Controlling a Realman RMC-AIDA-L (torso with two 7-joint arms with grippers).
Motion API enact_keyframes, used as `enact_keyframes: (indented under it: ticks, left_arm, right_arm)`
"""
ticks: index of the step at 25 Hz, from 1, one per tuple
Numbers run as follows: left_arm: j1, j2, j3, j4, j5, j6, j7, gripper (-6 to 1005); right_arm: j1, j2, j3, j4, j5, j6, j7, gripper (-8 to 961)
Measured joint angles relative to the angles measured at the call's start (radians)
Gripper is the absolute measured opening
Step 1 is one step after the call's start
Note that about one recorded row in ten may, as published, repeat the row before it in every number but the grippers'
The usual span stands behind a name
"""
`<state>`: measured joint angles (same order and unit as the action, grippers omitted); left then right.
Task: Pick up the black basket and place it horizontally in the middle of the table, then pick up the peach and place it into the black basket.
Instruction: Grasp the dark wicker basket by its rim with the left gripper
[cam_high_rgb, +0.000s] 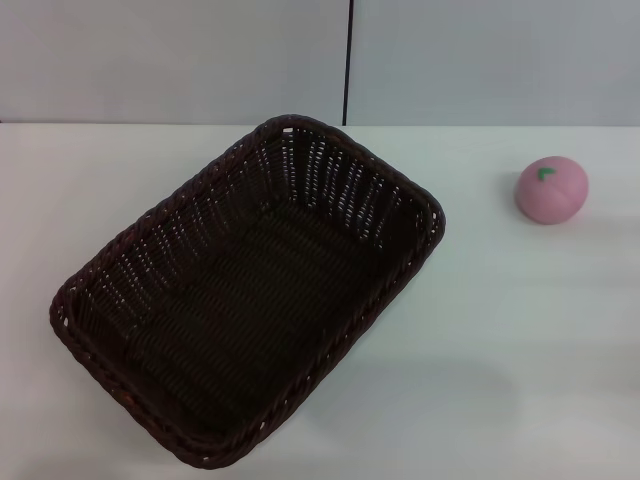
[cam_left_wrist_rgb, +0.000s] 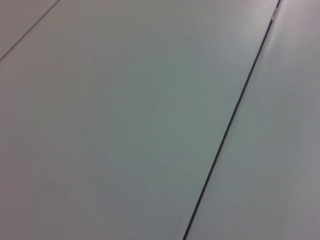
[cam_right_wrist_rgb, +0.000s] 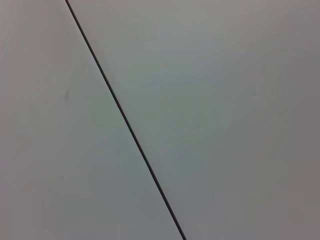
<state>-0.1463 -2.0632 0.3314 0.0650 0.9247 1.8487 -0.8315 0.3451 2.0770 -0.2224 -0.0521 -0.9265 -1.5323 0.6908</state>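
In the head view the black basket lies on the white table, left of centre, turned diagonally with one corner toward the far wall and one toward the near left. It is empty. The pink peach with its green leaf mark sits on the table at the far right, well apart from the basket. Neither gripper shows in any view. Both wrist views show only pale grey wall panels with a thin dark seam.
A pale grey wall with a dark vertical seam runs behind the table. Bare tabletop lies between the basket and the peach and along the near right.
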Motion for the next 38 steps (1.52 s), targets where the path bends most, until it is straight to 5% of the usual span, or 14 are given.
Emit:
enact_keyframes:
  ticks: [10, 17, 20, 26, 30, 34, 35, 37, 38]
  left_arm:
    - [-0.006, 0.002, 0.000, 0.009, -0.003, 0.002, -0.016, 469]
    - [-0.009, 0.004, 0.043, 0.050, 0.016, -0.001, -0.055, 626]
    - [-0.026, 0.040, 0.188, 0.317, 0.132, -0.032, -0.335, 751]
    - [-0.075, 0.089, 0.264, 0.456, 0.236, -0.012, -0.508, 745]
    - [-0.164, 0.128, 0.279, 0.667, 0.435, -0.044, -0.770, 744]
    - [-0.219, 0.150, 0.283, 0.772, 0.589, -0.054, -0.897, 743]
    - [-0.268, 0.154, 0.284, 0.855, 0.735, -0.052, -0.986, 743]
    - [-0.281, 0.152, 0.284, 0.883, 0.776, -0.051, -1.008, 743]
    - [-0.318, 0.136, 0.284, 0.972, 0.907, -0.054, -1.075, 742]
  right_arm:
    - [0.003, 0.000, 0.000, 0.000, 0.000, 0.001, 0.001, 635]
    - [0.006, 0.000, 0.000, 0.000, 0.000, 0.002, 0.001, 632]
    - [0.007, 0.000, 0.000, 0.000, 0.000, 0.002, 0.001, 630]
    - [0.008, 0.000, 0.000, 0.002, 0.000, 0.002, 0.001, 627]
    - [0.005, 0.000, 0.000, 0.003, 0.000, 0.003, 0.001, 625]
    - [0.001, 0.000, 0.000, 0.003, 0.000, 0.009, 0.001, 623]
    - [0.001, 0.001, 0.000, 0.004, 0.000, 0.013, 0.001, 623]
    - [0.001, 0.001, 0.000, 0.008, 0.000, 0.013, 0.001, 622]
    - [0.001, 0.001, 0.001, 0.011, 0.000, 0.014, 0.001, 621]
